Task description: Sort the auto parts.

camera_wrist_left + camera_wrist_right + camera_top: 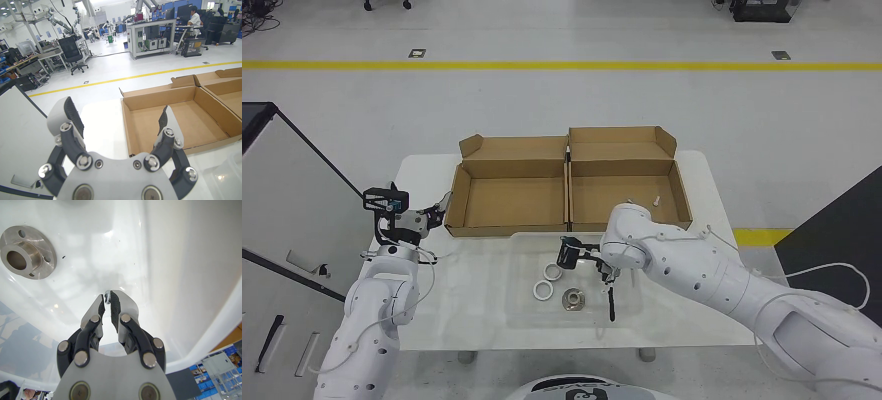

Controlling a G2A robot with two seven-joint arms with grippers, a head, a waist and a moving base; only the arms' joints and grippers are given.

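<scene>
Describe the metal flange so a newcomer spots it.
On the white table, a clear tray sits before two cardboard boxes. The flange lies in it beside two white rings: the only silvery disc, with raised hub and bolt holes.

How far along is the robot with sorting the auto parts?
One small bolt looks sorted, in the right box; the left box looks empty. In hand: the right gripper is closing on a bolt in the clear tray. To go: the metal flange and two white rings there. The left gripper is open.
</scene>
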